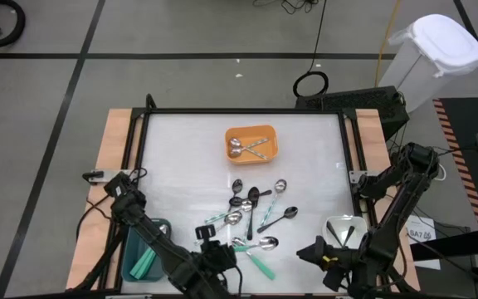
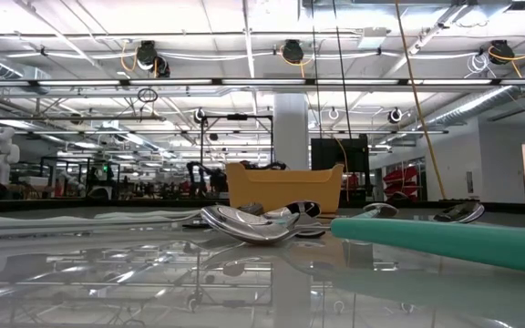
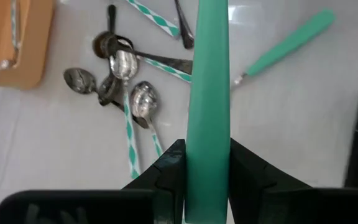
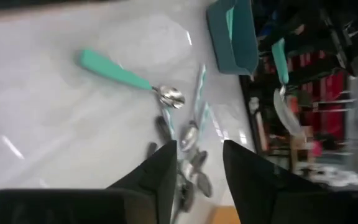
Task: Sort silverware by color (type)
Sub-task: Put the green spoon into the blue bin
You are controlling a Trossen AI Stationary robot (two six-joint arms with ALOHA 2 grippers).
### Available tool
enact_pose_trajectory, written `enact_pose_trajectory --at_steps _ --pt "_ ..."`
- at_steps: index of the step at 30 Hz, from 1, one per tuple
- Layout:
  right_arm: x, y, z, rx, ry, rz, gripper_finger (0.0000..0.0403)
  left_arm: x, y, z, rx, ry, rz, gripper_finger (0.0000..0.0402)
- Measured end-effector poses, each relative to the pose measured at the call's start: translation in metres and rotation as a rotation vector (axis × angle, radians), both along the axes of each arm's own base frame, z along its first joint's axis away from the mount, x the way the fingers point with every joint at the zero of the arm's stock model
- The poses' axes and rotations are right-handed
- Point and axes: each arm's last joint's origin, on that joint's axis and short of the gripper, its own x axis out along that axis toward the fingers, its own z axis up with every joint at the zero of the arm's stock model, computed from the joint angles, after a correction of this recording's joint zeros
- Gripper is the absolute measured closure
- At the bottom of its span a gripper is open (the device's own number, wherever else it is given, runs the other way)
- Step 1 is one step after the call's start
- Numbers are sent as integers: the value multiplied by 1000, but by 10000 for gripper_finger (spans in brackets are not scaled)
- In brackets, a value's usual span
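High view shows a white table with a pile of spoons in the middle, some shiny silver, some black, and some with striped teal handles. An orange tray sits farther back on the table, well apart from the pile, and it has a few silver spoons inside. A teal tray sits at the near left corner with teal-handled pieces in it. A white tray sits at the near right edge. The left gripper is held well above the front of the table, just beside the pile. In its wrist view its two dark fingers are squeezed tight on a teal spoon handle, which sticks out straight between them, above the table. One more teal-handled spoon lies flat on the table near the front, a bit away from the heap. The right gripper is at the front right, near the white tray. Its fingers stand apart with nothing between them. From table height, the silver spoon bowls shine in front of the orange tray, and a thick teal handle lies at the right.
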Motion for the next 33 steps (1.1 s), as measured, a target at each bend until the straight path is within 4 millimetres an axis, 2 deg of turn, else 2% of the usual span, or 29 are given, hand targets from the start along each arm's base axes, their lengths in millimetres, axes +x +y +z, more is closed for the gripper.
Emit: enact_pose_trajectory --at_steps 9,13,17,20,25,28,33 --pt "-7 -9 18 272 26 -65 293 15 21 0 45 19 -15 320" --pt "-2 -9 21 366 4 -110 294 17 24 0 69 4 -5 320" --pt "-2 -10 20 413 4 -145 294 16 26 -14 101 41 13 320" --pt "-4 -9 20 448 16 -157 294 4 27 -22 97 77 60 320" --pt "-7 -7 19 500 36 -169 294 -42 28 -19 75 21 217 320" --pt "-7 -7 19 530 36 -189 294 -82 31 -12 37 -58 337 320" --pt "-6 -6 20 553 31 -194 294 -139 20 -17 -48 -170 503 320"
